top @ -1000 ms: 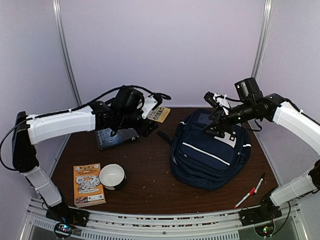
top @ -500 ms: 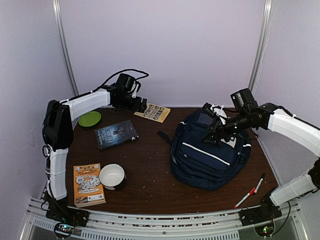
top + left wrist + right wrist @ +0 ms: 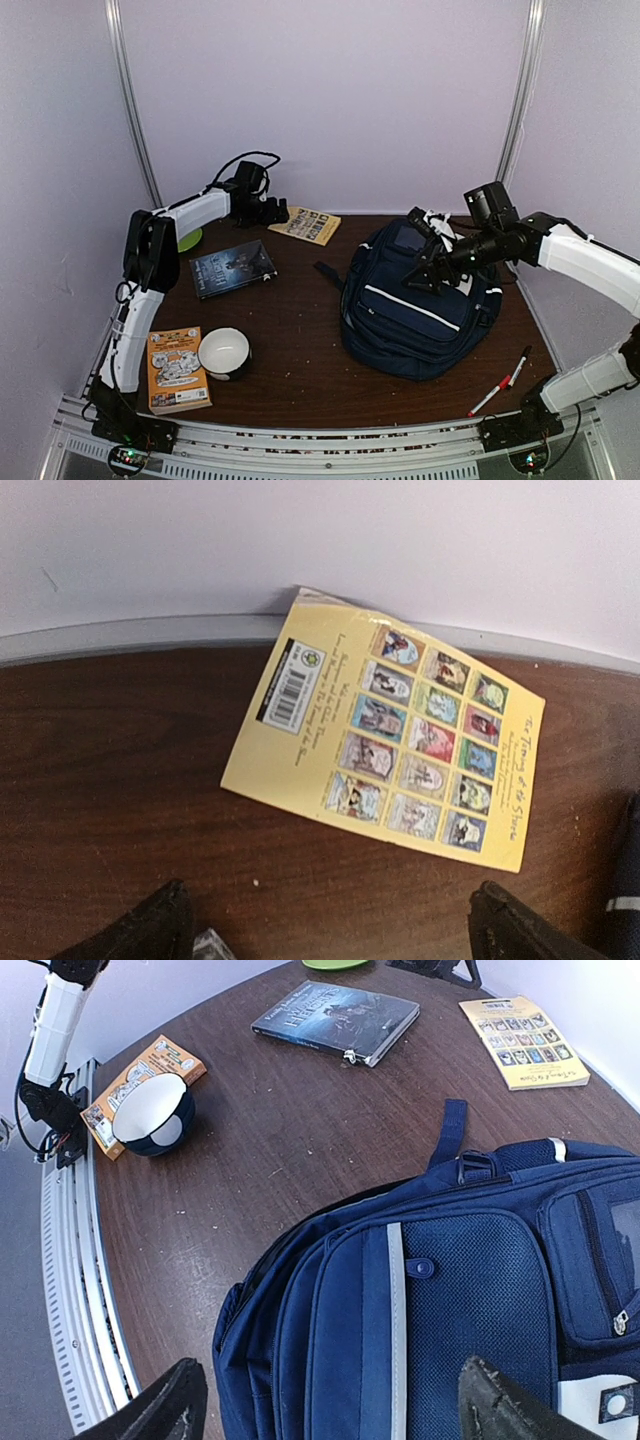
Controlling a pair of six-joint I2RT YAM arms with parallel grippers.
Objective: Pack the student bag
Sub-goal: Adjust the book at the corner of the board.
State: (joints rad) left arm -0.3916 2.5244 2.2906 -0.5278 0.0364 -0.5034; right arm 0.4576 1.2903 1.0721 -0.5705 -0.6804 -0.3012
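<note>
My left gripper [image 3: 274,212] has swung from the dark book [image 3: 232,268] to the yellow book [image 3: 305,225], spread wide and empty, while my right gripper [image 3: 430,268] hangs open above the student bag [image 3: 420,305] lying right of centre, so I judge nothing is packed yet.

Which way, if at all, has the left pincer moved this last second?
Yes: the left pincer pulled back from the dark book toward the rear wall, beside the yellow book.
</note>
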